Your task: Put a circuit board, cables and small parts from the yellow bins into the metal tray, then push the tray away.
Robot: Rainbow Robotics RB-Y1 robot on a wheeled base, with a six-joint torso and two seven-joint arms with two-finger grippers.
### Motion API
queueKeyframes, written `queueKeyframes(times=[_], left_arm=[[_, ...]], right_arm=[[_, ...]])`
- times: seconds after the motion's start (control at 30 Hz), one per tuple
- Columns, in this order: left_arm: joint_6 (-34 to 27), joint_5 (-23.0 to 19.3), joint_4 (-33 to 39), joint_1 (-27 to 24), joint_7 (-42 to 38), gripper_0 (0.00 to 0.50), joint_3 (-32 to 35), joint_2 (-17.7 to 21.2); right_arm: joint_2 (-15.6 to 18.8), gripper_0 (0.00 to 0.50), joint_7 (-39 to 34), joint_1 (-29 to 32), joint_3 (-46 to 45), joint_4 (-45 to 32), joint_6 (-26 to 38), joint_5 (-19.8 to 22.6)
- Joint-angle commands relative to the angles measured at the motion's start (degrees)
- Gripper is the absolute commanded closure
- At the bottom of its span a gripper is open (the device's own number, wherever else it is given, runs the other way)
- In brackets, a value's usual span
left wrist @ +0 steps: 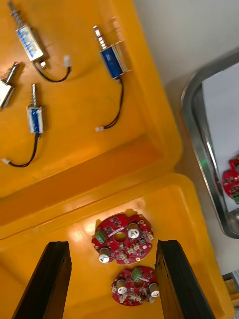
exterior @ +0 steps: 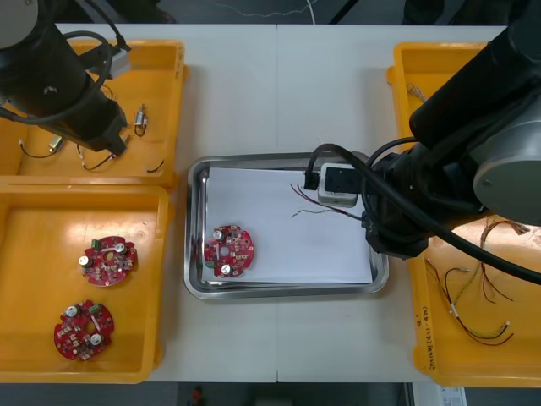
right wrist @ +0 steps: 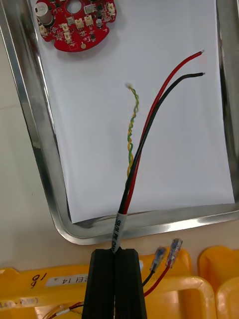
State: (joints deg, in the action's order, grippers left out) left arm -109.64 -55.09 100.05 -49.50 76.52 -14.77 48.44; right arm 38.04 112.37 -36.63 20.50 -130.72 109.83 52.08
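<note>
My right gripper (right wrist: 118,253) is shut on a cable bundle (right wrist: 144,124) of red, black and twisted yellow-green wires. It holds the bundle low over the right side of the metal tray (exterior: 196,228). The loose wire ends (exterior: 306,200) hang above the white sheet inside. One round red circuit board (exterior: 228,250) rests in the tray's near left corner. My left gripper (left wrist: 112,244) hangs open above the left bins, with nothing between its fingers. Below it are two circuit boards (left wrist: 123,239) in the near bin and several small metal parts (left wrist: 112,55) in the far bin.
The near right yellow bin (exterior: 473,330) holds more thin cables. The far right bin (exterior: 406,68) is mostly covered by my right arm. The left arm (exterior: 59,76) hangs over the far left bin (exterior: 161,93). Bare table lies beyond the tray.
</note>
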Motion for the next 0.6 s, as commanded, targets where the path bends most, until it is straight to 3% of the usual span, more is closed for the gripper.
queueKeyframes(times=[0.03,0.3,0.6], left_arm=[[-0.4,1.8,-3.3,-1.9,0.4,0.000,1.8,3.5],[1.9,1.9,-9.3,-1.9,7.5,0.000,1.8,6.4],[7.8,3.2,-15.6,-1.9,15.4,0.000,1.9,7.9]], right_arm=[[-1.5,0.500,6.5,-2.8,4.1,2.1,0.2,-3.2],[-2.6,0.500,10.1,-3.0,11.1,5.3,-4.8,-9.4],[-2.7,0.500,11.0,-2.9,18.4,12.2,-13.2,-12.3]])
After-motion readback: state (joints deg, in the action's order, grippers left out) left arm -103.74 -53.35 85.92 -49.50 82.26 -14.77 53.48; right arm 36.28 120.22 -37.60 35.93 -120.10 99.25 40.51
